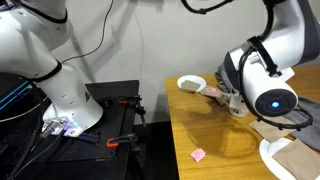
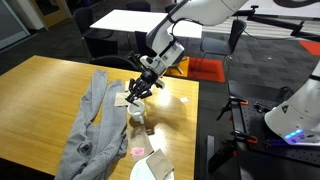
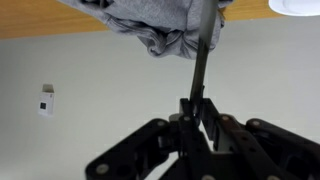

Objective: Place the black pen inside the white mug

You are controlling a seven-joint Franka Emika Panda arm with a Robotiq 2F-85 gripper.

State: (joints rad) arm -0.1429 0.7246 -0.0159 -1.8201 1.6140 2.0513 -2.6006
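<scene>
Gripper: the dark Robotiq gripper [image 3: 195, 108] comes in from the bottom of the wrist view. Its fingers are pinched tight on the thin, straight black pen [image 3: 201, 55], with no gap showing on either side of it.
Pen: it sticks straight out past the fingertips, and its far end crosses in front of the crumpled grey cloth [image 3: 160, 28]. It's up off the table and touches nothing but the fingers, far as I can see.
Mug: in an exterior view the small white ceramic mug [image 2: 140, 120] sits on the wooden table [image 2: 40, 90] right under the gripper [image 2: 141, 90], just beside the cloth. It's kinda blurry there, but the pen tip looks to be over the opening.
Other stuff: a small white tag with a dark mark [image 3: 46, 102] lies on its own, well apart from the pen. A pink scrap [image 2: 137, 152] sits near the flat white plate [image 2: 140, 172]. A shallow white bowl [image 1: 191, 84] is near a table edge in an exterior view.
</scene>
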